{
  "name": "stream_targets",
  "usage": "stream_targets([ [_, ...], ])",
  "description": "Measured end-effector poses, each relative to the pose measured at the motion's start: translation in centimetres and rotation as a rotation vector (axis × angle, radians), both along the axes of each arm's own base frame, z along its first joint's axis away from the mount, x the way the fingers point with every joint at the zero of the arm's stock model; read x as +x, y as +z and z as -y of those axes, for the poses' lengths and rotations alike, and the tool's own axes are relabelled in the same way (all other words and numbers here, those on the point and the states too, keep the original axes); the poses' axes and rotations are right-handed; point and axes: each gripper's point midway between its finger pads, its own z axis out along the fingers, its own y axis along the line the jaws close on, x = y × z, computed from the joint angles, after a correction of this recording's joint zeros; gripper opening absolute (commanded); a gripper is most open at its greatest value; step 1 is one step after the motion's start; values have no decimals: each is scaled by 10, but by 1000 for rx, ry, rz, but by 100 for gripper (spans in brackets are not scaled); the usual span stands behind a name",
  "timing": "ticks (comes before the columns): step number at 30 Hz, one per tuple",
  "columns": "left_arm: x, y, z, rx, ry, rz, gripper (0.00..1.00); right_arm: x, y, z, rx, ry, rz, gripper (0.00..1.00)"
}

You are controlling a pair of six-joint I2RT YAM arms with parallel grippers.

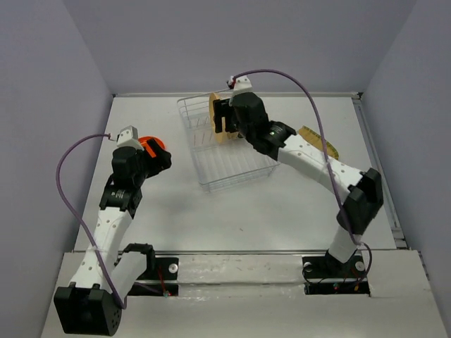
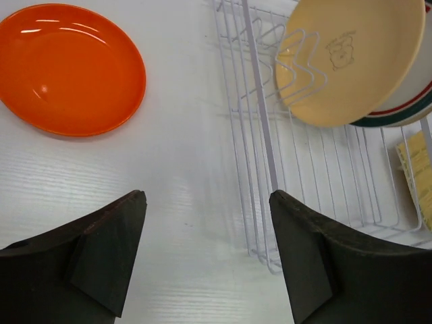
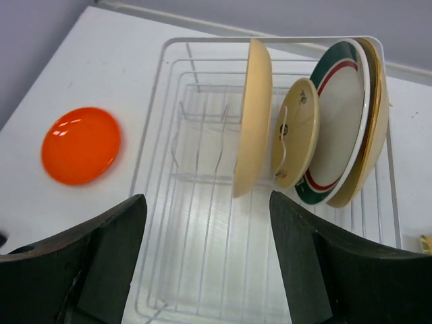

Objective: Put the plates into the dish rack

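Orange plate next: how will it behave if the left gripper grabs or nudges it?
Orange plate shows glossy highlights, so probably slick; a nudge may slide it across the smooth table. It lies flat, rim low, so likely hard to pinch. Looks rigid, unlikely to flop.

Our white wire dish rack (image 3: 202,41) holds four on edge at its far end: tan plate (image 3: 254,115), small cream plate (image 3: 298,131), green-rimmed plate (image 3: 341,115), yellowish plate (image 3: 379,115). The orange plate (image 3: 81,145) lies flat to its left.

orange plate (image 2: 71,67): glossy, smooth, plastic look | tan plate (image 3: 253,115): smooth, low sheen | dish rack (image 3: 216,256): thin white-coated wire | worktop (image 2: 169,202): white, matt, faint grain
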Motion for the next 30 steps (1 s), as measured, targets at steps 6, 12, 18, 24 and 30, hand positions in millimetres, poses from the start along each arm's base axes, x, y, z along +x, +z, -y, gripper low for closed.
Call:
stream_targets([
  [6,26,-17,-33,-96,169,-52,81,-71,25,21,128,169,-4,78],
  [12,47,-61,-85,-205,423,-130,78,-118,-21,29,129,279,-120,78],
  [18,55,-123,-118,-287,586,-260,72,-159,-1,38,210,388,-115,78],
  [24,59,-162,-122,-314,630,-336,68,-183,44,50,301,450,-22,78],
  [30,85,-164,-133,-342,636,-284,47,-187,38,44,300,486,-46,77],
])
